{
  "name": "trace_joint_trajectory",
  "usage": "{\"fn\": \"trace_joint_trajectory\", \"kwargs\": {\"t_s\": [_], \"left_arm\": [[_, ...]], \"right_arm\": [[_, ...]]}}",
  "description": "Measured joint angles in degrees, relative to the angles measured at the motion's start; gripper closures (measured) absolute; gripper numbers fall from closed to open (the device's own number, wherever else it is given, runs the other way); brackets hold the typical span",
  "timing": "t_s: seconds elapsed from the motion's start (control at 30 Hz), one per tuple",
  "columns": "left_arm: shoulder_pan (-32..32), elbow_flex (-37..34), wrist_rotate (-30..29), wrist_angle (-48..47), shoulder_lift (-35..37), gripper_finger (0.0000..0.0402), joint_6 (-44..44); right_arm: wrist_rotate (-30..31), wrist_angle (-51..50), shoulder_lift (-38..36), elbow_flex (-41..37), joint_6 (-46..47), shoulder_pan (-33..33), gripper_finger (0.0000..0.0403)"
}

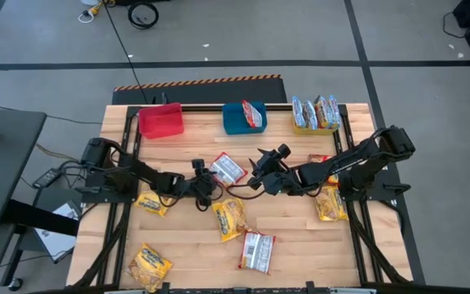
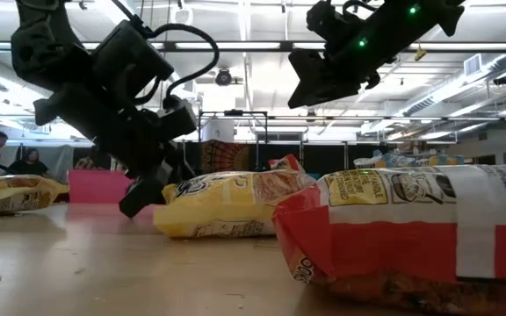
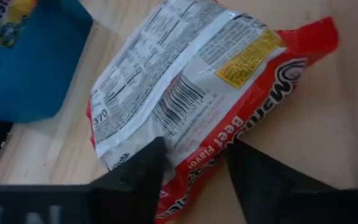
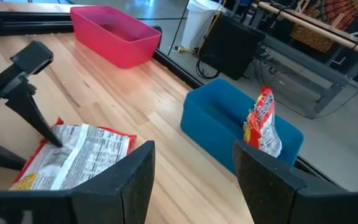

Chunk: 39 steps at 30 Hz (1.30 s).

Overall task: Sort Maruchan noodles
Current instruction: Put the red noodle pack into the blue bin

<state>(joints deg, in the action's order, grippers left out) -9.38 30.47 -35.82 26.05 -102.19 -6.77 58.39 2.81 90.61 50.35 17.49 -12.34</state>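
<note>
Between the left gripper's (image 3: 194,171) parted fingers: red beef packet (image 1: 228,170) flat on the table (image 1: 300,245), straddled at one edge for pinching, probably bound for the blue bin. Above and just beside: right gripper (image 4: 194,177), fingers apart, empty, waiting.

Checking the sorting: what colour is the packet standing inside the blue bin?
Red, with white; the packet in the blue bin shows best in the right wrist view.

Two dark jointed arms, black cables, green indicator lights.
</note>
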Motion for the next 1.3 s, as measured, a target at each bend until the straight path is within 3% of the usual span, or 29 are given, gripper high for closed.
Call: {"fn": "trace_joint_trajectory", "kwargs": {"t_s": [0.2,0.27,0.6,0.77,1.0,1.13,1.3], "left_arm": [[0.65,0.23,0.85,0.79,0.8,0.036,1.19],[0.69,0.95,2.64,-1.36,2.5,0.0387,2.2],[5.46,13.72,17.02,-32.65,19.08,0.0389,10.86],[9.81,21.25,26.05,-45.66,23.8,0.0389,16.0],[12.46,23.5,35.14,-46.81,24.65,0.039,15.43],[10.9,23.5,36.51,-46.15,25.18,0.039,13.63],[8.84,23.46,36.91,-44.4,30.77,0.039,11.9]], "right_arm": [[-2.76,0.14,-0.24,0.0,-1.7,-0.07,0.0182],[-4.1,0.09,-0.84,0.0,-3.06,-0.43,0.0182],[-15.11,7.31,-1.44,0.07,-24.27,-4.85,0.0178],[-16.06,11.95,-1.44,0.07,-31.77,-5.97,0.0161],[-18.96,15.45,-1.44,0.04,-34.53,-6.37,0.0094],[-13.61,12.84,-2.14,-0.02,-32.42,-9.95,0.0068],[-0.93,11.89,-5.79,-0.01,-33.59,-17.58,0.0083]]}}
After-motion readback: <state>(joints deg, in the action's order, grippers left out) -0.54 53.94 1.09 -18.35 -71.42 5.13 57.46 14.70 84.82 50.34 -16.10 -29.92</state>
